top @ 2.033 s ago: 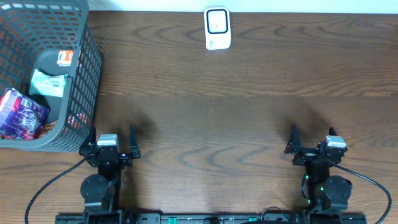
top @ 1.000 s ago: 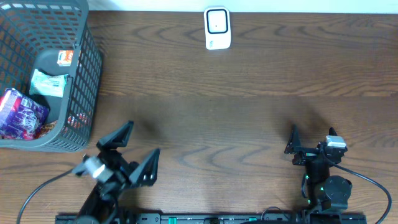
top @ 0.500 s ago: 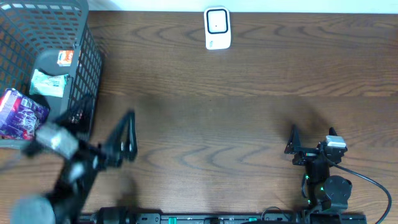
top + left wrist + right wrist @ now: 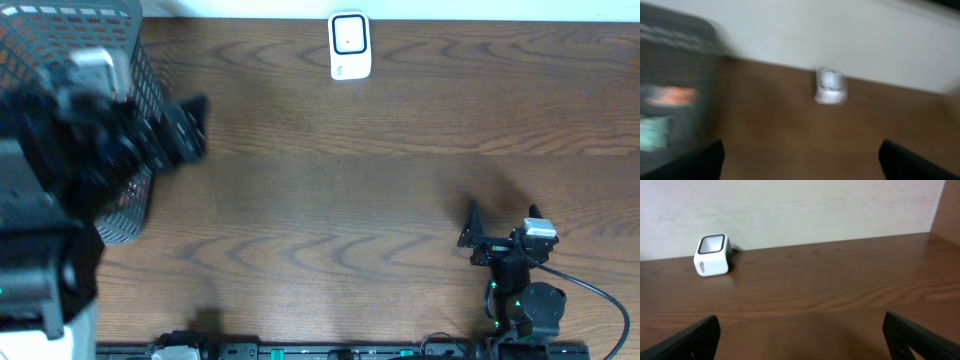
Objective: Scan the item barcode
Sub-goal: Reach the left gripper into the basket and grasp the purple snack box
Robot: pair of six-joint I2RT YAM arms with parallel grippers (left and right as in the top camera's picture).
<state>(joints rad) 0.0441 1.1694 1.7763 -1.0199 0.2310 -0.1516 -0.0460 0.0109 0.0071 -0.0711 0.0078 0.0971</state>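
The white barcode scanner (image 4: 349,45) stands at the table's far edge; it also shows as the scanner (image 4: 830,86) in the blurred left wrist view and the scanner (image 4: 712,255) in the right wrist view. My left gripper (image 4: 175,140) is raised high beside the grey basket (image 4: 128,45) and hides the items inside from above. In the left wrist view the gripper (image 4: 800,167) is open and empty, and blurred orange and teal packets (image 4: 670,95) show in the basket (image 4: 680,60). My right gripper (image 4: 500,222) hovers above the table near the front edge, open (image 4: 802,340) and empty.
The basket takes up the table's left end. A pale wall (image 4: 800,205) runs behind the scanner. Brown wood table (image 4: 380,180) lies between the scanner and the right arm.
The left arm has swung up from the front edge and moved toward the far left over the basket, now covering most of it. The right arm has stayed still.
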